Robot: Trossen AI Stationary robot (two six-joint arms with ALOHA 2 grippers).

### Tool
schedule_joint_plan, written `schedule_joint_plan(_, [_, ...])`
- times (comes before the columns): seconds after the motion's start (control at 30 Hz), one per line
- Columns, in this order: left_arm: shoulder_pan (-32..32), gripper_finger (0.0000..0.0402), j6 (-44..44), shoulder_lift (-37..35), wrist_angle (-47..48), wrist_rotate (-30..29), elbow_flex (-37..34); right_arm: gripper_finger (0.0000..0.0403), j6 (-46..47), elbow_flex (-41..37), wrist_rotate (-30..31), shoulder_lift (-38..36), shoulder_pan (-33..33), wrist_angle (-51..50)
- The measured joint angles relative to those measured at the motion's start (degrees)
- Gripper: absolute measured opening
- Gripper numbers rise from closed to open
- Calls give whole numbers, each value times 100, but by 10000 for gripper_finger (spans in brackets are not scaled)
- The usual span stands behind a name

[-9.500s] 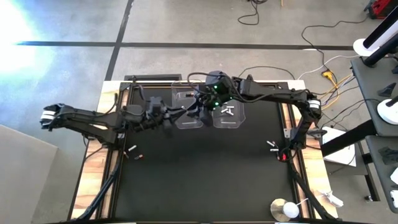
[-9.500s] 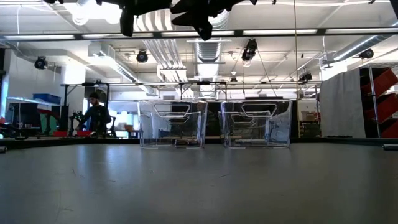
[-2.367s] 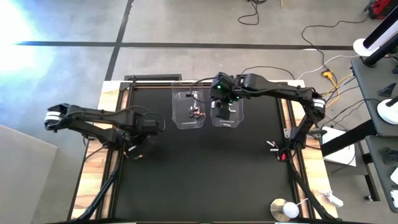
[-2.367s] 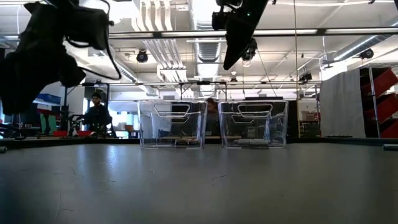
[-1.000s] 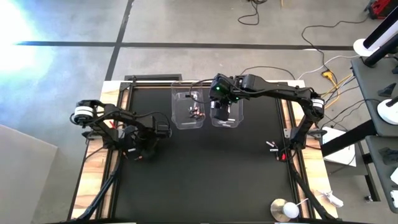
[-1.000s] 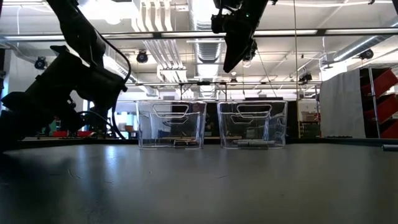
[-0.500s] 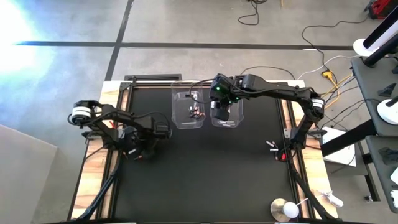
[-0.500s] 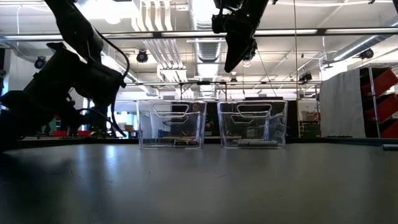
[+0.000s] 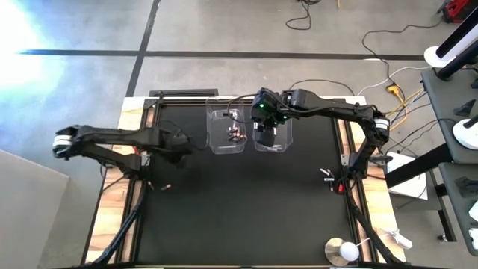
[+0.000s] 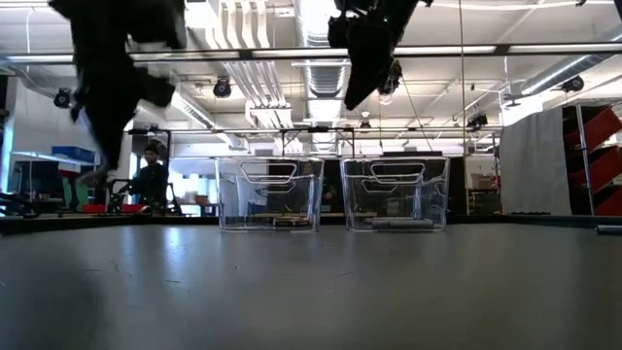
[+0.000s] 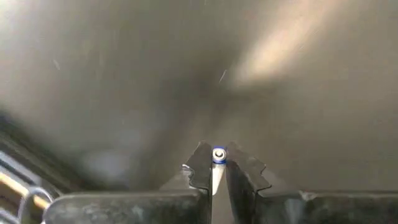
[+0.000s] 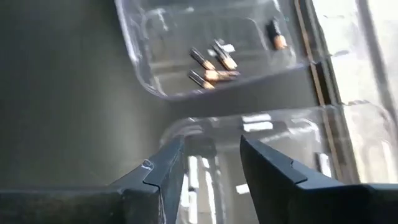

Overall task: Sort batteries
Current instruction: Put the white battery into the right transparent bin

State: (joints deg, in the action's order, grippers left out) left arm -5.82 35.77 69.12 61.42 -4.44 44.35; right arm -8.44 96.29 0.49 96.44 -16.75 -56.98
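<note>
The left gripper (image 11: 214, 167), out at nine o'clock on the black table mat (image 9: 246, 209), pinches a small white cylindrical battery (image 11: 218, 155), while the right gripper (image 12: 211, 163) hangs parted and empty over the twelve-o'clock clear plastic rectangular tubs (image 9: 271, 133)

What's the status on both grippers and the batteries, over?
Left gripper shut on a white battery, raised over the mat's left side. Right gripper open, empty, above the right tub. Dark batteries in the left tub. Nothing in the way.
</note>
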Motion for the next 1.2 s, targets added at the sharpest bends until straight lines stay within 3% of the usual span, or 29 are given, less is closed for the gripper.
schedule_joint_plan(0.17, [195,8,-240,-791,-410,-458,804,159,432,0,-677,0,56,742])
schedule_joint_plan(0.37, [344,8,-442,-1290,-1794,-1286,1535,167,851,2,-1531,0,269,1934])
schedule_joint_plan(0.57, [377,8,-1050,-1375,-4011,-1494,1509,176,1318,2,-1610,0,540,3032])
schedule_joint_plan(0.73, [377,8,-1232,-1152,-5156,-1442,1487,178,1765,2,-1601,0,601,3694])
schedule_joint_plan(1.03, [375,8,-1288,-771,-5660,-1373,1487,176,2150,2,-1599,0,601,3847])
schedule_joint_plan(1.2, [375,8,-1263,-612,-5710,-1364,1487,155,2213,2,-1599,0,601,3845])
